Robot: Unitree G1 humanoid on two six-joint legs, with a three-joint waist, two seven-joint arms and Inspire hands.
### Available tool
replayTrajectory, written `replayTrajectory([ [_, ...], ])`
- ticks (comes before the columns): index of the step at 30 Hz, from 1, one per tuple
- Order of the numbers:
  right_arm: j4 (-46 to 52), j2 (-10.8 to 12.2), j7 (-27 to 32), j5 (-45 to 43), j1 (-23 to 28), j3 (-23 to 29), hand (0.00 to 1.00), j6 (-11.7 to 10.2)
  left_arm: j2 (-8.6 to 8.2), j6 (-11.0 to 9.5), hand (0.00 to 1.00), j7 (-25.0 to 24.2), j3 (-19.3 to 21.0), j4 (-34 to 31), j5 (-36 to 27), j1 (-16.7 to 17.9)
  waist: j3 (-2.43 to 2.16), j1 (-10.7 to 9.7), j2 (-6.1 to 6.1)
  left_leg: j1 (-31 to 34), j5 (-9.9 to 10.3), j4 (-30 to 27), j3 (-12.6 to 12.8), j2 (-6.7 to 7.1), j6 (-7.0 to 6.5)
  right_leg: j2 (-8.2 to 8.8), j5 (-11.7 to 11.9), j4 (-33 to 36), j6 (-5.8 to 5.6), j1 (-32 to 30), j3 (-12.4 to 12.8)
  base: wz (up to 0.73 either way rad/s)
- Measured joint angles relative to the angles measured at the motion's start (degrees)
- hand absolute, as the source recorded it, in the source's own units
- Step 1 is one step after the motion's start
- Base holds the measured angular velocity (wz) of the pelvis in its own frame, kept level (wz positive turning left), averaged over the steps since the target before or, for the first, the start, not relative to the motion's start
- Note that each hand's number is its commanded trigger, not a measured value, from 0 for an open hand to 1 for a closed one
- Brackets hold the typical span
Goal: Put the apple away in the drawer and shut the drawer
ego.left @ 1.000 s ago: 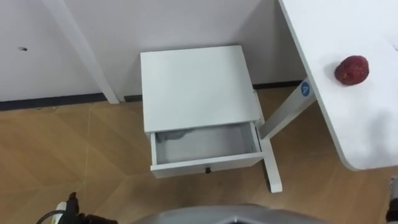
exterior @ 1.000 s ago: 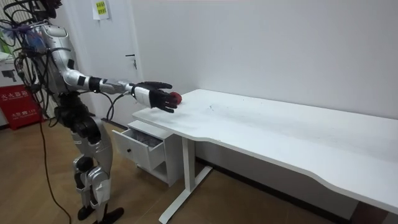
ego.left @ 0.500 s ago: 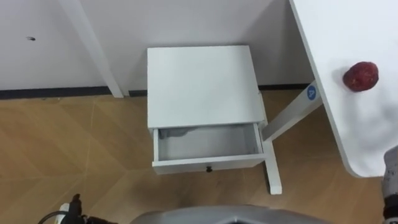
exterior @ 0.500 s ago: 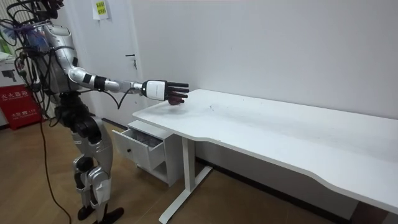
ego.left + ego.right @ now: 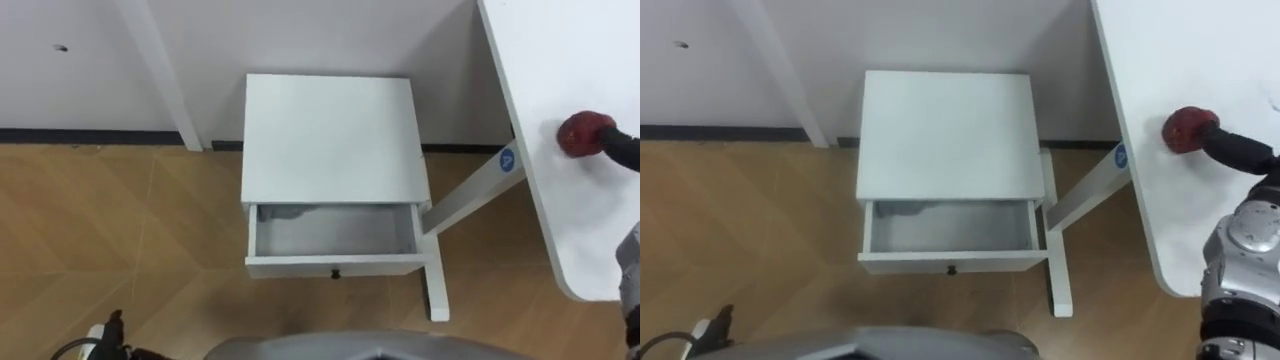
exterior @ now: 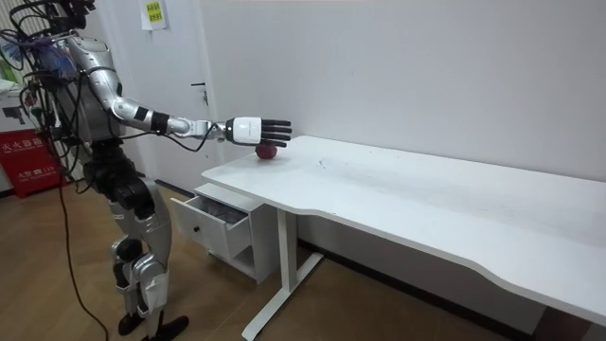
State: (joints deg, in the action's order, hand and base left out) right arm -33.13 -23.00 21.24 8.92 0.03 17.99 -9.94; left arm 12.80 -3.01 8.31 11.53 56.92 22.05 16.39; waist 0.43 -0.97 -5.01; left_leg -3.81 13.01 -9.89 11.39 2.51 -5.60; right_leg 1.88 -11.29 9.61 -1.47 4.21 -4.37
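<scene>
Reaching over the table (image 6: 426, 199), the right hand (image 6: 248, 130), fingers straight and spread, partly hides the apple (image 5: 1182, 129); drawer (image 5: 335, 266) stands open.

The white bedside cabinet (image 5: 330, 135) sits at the centre of my view. Its drawer (image 5: 335, 232) is pulled open toward six o'clock, with a small dark knob (image 5: 335, 272) on the front panel. The white table (image 5: 560, 60) runs down the three o'clock edge, and on it at about two o'clock lies the red apple (image 5: 581, 133), with a dark finger of my right hand (image 5: 624, 148) against its three o'clock side. The table leg (image 5: 470, 195) slants down just beside the cabinet onto the wood floor (image 5: 100, 230).
</scene>
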Motion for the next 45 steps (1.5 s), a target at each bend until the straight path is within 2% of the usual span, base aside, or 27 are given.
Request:
replayTrajectory([
  [4, 0.01, -1.85, -2.25, -0.68, 0.0, -1.11, 0.0, 0.0, 0.0, 0.02, 0.0, 0.0, -0.01, -0.04, -0.04, 0.08, 0.07, -0.21, 0.03, 0.0, 0.0, -0.2, -0.49, 0.02, 0.0, 0.05, 0.0, 0.01, 0.0, 0.6, -0.49, 0.06],
  [8, 0.03, -2.68, -3.55, -1.01, -0.13, -1.76, 0.0, 0.02, 0.0, 0.02, 0.0, -0.01, -0.03, -0.05, 0.01, 0.12, 0.1, 0.07, 0.01, 0.02, 0.0, -0.27, -0.51, 0.0, 0.0, 0.03, 0.0, 0.01, 0.01, 0.44, -0.46, 0.0],
  [18, -4.36, -2.84, -8.07, -6.99, -0.55, -3.84, 0.0, 0.09, 0.01, 0.06, 0.0, 0.0, 0.02, -0.1, 0.25, 0.12, 0.13, 1.11, 0.1, -0.96, 0.0, 0.0, -0.57, 0.04, 0.0, 0.03, 0.01, -0.01, 0.02, 1.32, -0.49, 0.0],
  [29, -5.77, -2.84, -12.45, -6.88, -0.9, -3.87, 0.0, 0.01, 0.12, 0.01, 0.0, -0.01, 0.05, 0.53, 1.27, 0.57, 0.17, 1.37, 0.23, -0.75, 0.0, -0.56, -1.69, 0.14, 0.0, 0.05, 0.1, -0.66, 0.12, 2.18, -1.42, 0.05],
  [38, -6.84, -2.91, -12.92, -7.47, -0.79, -7.62, 0.0, -0.01, 0.3, 0.0, 0.0, 0.14, 0.04, 0.55, 2.99, 0.9, -0.15, 1.62, 0.71, -0.74, -0.02, -0.93, -2.68, 0.21, 0.05, 0.14, 0.12, -0.87, 0.14, 2.57, -2.63, 0.05],
  [40, -7.17, -2.91, -14.53, -7.21, -0.79, -7.76, 0.0, -0.01, 0.33, 0.0, 0.0, 0.14, 0.04, 0.55, 3.46, 0.78, -0.35, 1.62, 0.68, -0.82, -0.03, -1.0, -2.85, 0.2, 0.07, 0.18, 0.12, -0.88, 0.14, 2.74, -3.07, 0.06],
  [45, -10.33, -2.96, -16.43, -8.01, -1.17, -7.78, 0.0, -0.65, 0.54, 0.0, 0.0, 0.13, 0.01, 1.77, 3.9, 0.54, -0.52, 2.25, 0.49, -0.91, -0.05, -1.46, -3.39, 0.21, 0.09, 0.19, 0.13, -0.95, 0.16, 3.33, -3.62, 0.05],
])
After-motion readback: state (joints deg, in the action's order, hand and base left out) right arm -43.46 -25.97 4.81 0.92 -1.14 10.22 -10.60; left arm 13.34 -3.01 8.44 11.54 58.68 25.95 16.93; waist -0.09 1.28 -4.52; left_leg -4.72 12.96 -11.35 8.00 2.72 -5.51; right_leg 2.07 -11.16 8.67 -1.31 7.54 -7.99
